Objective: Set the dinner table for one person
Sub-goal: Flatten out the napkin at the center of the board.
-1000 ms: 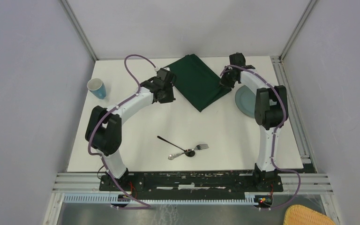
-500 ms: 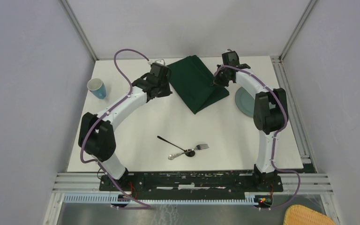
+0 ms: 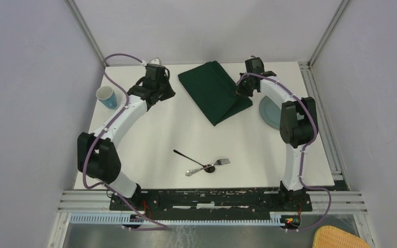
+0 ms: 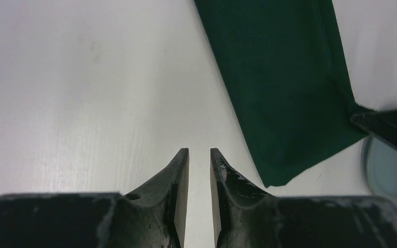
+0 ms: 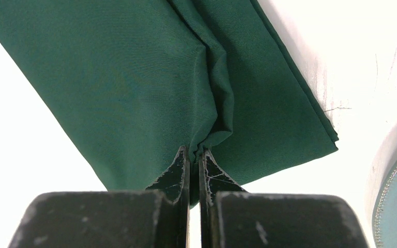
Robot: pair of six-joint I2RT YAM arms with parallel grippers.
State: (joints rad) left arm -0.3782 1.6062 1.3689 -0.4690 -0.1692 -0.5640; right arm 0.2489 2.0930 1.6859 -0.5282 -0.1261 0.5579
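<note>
The dinner table point(image 3: 150, 139) is a white tabletop. A dark green cloth point(image 3: 214, 95) lies folded at its far middle. My right gripper point(image 3: 239, 93) is shut on the cloth's right edge, and the fabric point(image 5: 134, 77) bunches into a ridge between the fingertips point(image 5: 194, 150). My left gripper point(image 3: 165, 92) hangs left of the cloth and apart from it. Its jaws point(image 4: 199, 151) stand slightly open with only white table showing in the gap. The cloth point(image 4: 284, 77) runs along the upper right of the left wrist view.
A pale blue-grey plate point(image 3: 270, 111) sits right of the cloth, partly under the right arm. A blue cup point(image 3: 107, 97) stands at the left edge. A silver fork point(image 3: 222, 161) and a black-handled spoon point(image 3: 188, 156) lie crossed near the front. A yellow basket point(image 3: 341, 238) sits off the table.
My left gripper parted its jaws and drew back to the left. The right gripper shifted slightly left, still holding the cloth.
</note>
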